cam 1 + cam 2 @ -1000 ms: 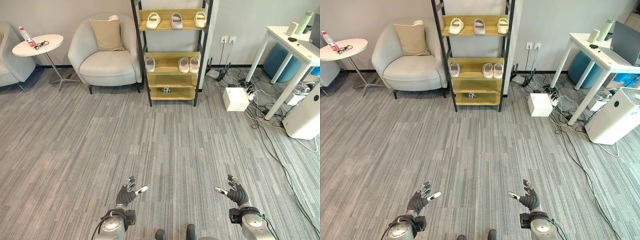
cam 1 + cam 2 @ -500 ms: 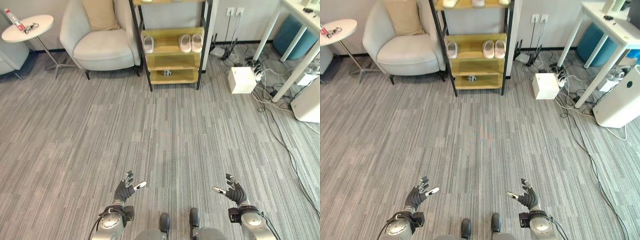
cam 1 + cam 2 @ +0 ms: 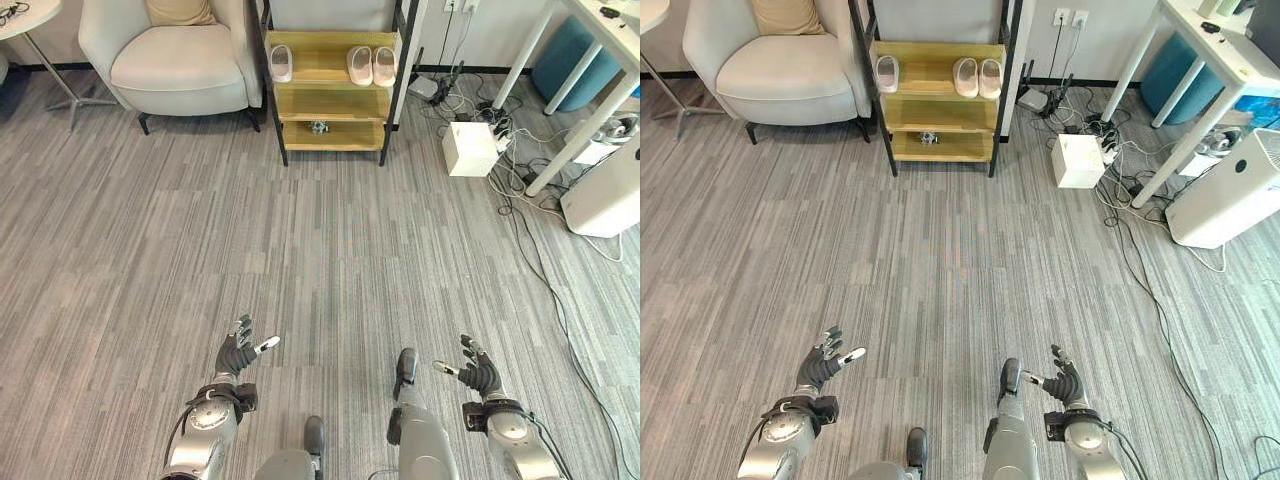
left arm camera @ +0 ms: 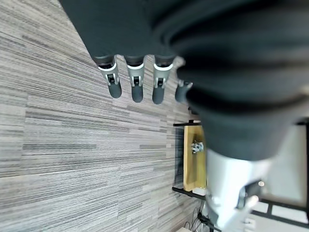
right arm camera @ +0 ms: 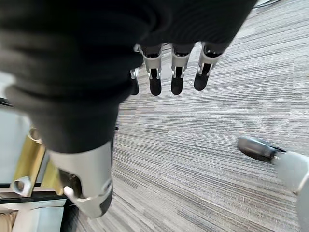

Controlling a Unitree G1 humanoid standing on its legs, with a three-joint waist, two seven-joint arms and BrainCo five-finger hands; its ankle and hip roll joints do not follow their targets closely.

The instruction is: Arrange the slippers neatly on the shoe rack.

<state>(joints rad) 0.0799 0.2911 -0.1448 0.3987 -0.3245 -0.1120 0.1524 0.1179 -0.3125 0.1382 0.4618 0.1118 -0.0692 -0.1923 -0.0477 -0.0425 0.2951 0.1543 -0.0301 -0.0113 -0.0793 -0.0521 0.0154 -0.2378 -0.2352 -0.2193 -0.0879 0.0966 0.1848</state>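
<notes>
The wooden shoe rack (image 3: 330, 100) with a black frame stands against the far wall, well ahead of me. On its visible upper shelf a single pale slipper (image 3: 281, 62) lies at the left and a pair of pale slippers (image 3: 371, 66) at the right. A small dark object (image 3: 319, 127) sits on the lower shelf. My left hand (image 3: 238, 352) and right hand (image 3: 478, 375) hover low over the grey carpet in the foreground. Both are open with fingers (image 4: 135, 82) spread and nothing in them. The right wrist view shows straight fingers (image 5: 176, 72) over bare carpet.
A light armchair (image 3: 175, 60) stands left of the rack. To the rack's right sit a white box (image 3: 469, 148), tangled cables (image 3: 520, 200), white table legs (image 3: 570, 130) and a white appliance (image 3: 605, 195). Grey carpet stretches between me and the rack.
The whole picture has shifted as the camera moved: the rack now sits higher in view and its top shelf has left the frame. Both hands stay open and empty.
</notes>
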